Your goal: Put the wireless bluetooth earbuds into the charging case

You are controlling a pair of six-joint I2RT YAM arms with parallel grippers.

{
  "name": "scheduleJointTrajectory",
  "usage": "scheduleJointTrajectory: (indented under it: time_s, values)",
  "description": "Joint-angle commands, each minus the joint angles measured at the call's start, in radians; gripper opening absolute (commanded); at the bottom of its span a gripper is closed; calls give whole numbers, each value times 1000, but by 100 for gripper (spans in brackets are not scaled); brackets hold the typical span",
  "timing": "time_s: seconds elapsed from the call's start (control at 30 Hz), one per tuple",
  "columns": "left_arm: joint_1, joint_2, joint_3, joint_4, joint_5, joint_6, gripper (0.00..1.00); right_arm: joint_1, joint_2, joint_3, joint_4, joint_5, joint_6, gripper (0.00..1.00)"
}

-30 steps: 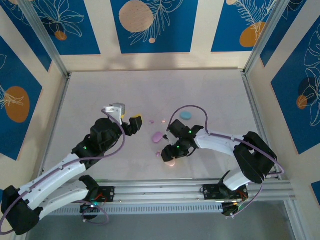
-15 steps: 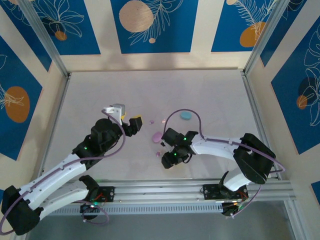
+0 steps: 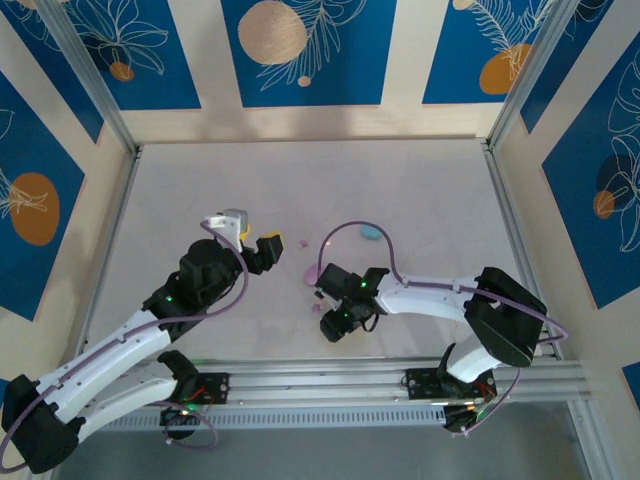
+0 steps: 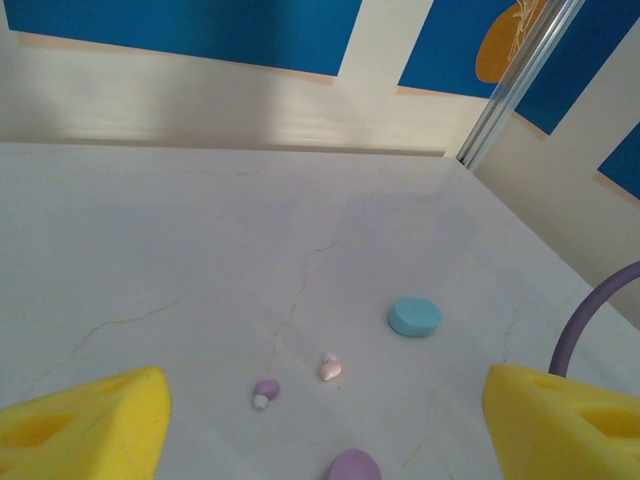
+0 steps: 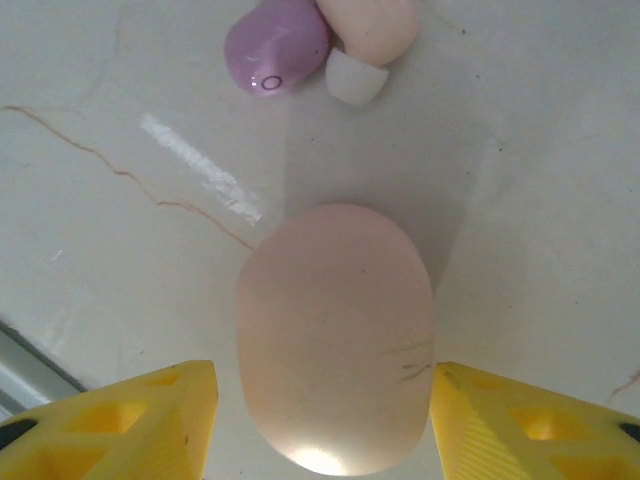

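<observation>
Has a purple earbud [image 5: 275, 45] and a pink earbud [image 5: 365, 30] loose on the table [image 5: 550, 200], touching each other, just past the pink case [image 5: 335, 335]. Straddles that case with the right gripper [image 5: 322, 375], jaws partly open: one pad clear of it, the other right at its edge, no firm grip visible. Has a far purple earbud [image 4: 266, 391] and a far pink earbud [image 4: 330, 368] close together, near a purple case [image 4: 352, 466], with a blue case [image 4: 414, 316] beyond. Hangs the left gripper [image 4: 325, 420] over the table, jaws wide apart, nothing between them.
</observation>
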Motion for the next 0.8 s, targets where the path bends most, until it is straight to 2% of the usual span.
scheduleJointTrajectory:
  time_s: [0.0,0.2,0.6,0.77]
  values:
    - [14,-14,-9,9,0,-16,81,7,29,32,0,29,-23,59]
    - [16,-20,-10,3,-6,-16,81,12,27,22,41,57,-53,53]
    - [22,-9,-8,6,3,-27,81,10,-4,-13,80,30,-68,41]
    - [24,-1,1,7,24,-27,81,8,-90,-15,72,62,-86,38]
